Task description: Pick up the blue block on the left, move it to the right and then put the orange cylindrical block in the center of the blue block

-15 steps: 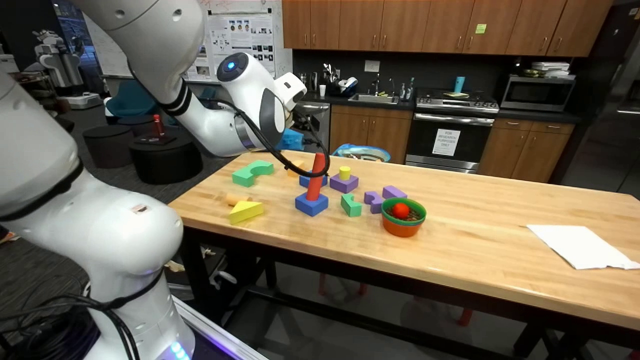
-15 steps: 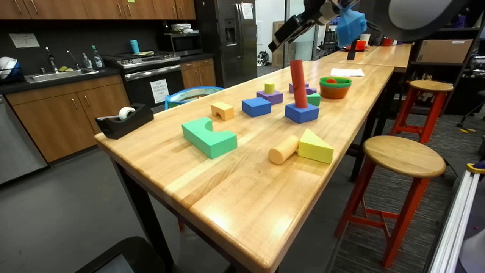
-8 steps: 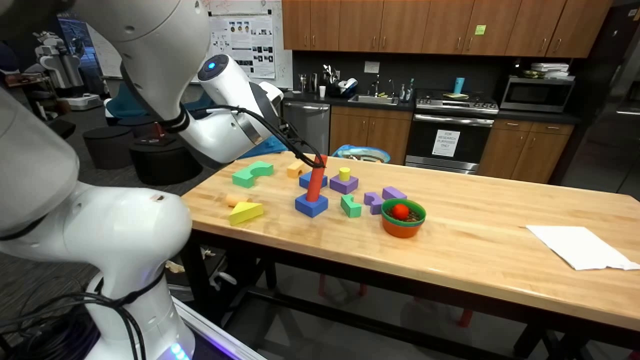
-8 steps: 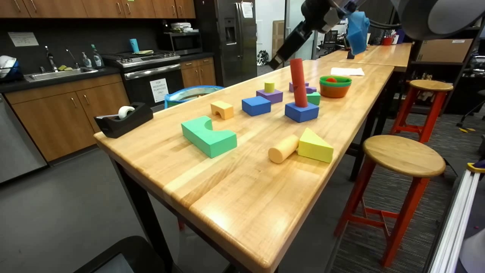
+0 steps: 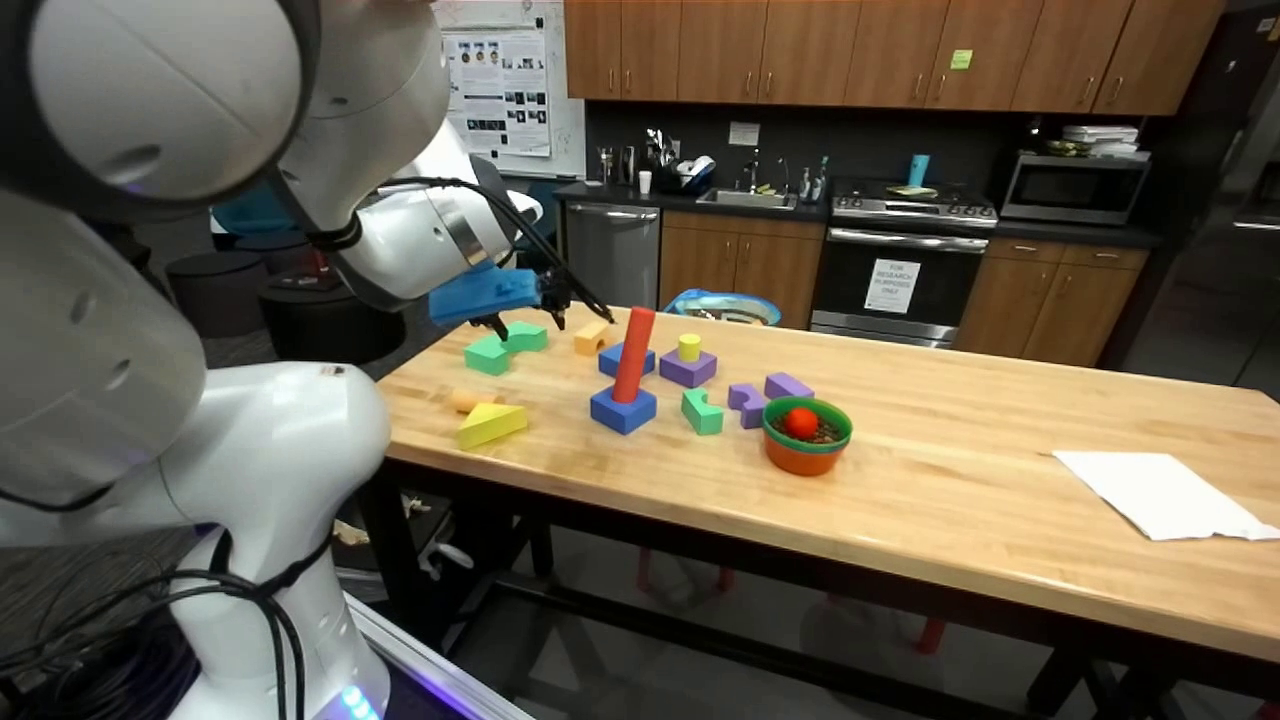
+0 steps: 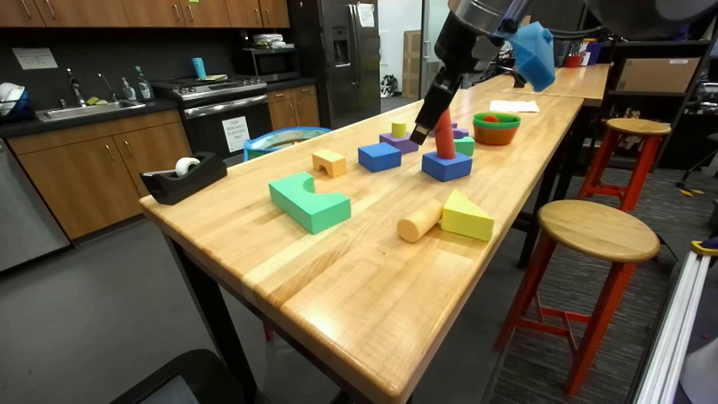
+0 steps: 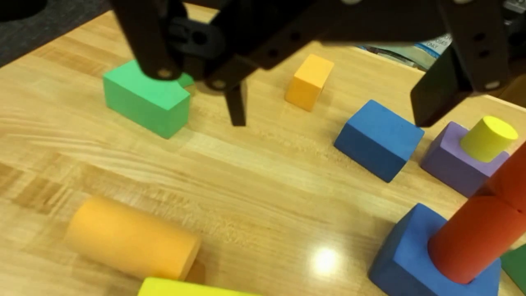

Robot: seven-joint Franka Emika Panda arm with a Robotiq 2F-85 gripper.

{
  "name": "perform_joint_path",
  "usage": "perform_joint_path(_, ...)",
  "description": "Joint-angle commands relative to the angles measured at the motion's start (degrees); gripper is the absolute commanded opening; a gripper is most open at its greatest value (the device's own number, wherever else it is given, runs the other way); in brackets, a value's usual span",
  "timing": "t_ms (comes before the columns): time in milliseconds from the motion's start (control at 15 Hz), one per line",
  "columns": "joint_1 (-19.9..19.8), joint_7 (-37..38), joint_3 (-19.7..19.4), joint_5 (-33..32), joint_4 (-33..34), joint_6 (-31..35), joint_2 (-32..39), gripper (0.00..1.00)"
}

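when viewed from the wrist: wide-spread gripper (image 7: 331, 115) with well-separated fingers (image 7: 435, 92), above a wooden table (image 7: 263, 172). toward the lower right corner of that view: orange-red cylinder (image 7: 472, 242), on end at about the center of one blue block (image 7: 404, 265), slightly tilted in both exterior views; whether resting on top or sunk in, unclear. at lower left: tan cylinder (image 7: 131, 238), on its side, just beside a yellow wedge (image 6: 466, 219). farther back: large green block (image 7: 144, 98), boxy orange block (image 7: 309, 84), second blue block (image 7: 378, 137), near a purple block (image 7: 454, 166) under a short yellow cylinder (image 7: 487, 142). far behind, in an exterior view: stove (image 5: 945, 280) below brown cabinets (image 5: 840, 50).
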Motion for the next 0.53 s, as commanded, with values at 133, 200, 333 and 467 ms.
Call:
perform_joint_path(133,0.36,-0.04,-0.17,0.19,-0.11,-0.96,-1.32,1.0)
perform_joint_path(200,0.33,-0.04,-0.2,0.19,-0.11,-0.93,-1.17,1.0)
perform_joint_path(333,0.35,-0.04,-0.19,0.19,-0.13,-0.85,-0.92,1.0)
perform_joint_path(467,0.34,-0.04,-0.2,0.19,-0.13,-0.85,-0.92,1.0)
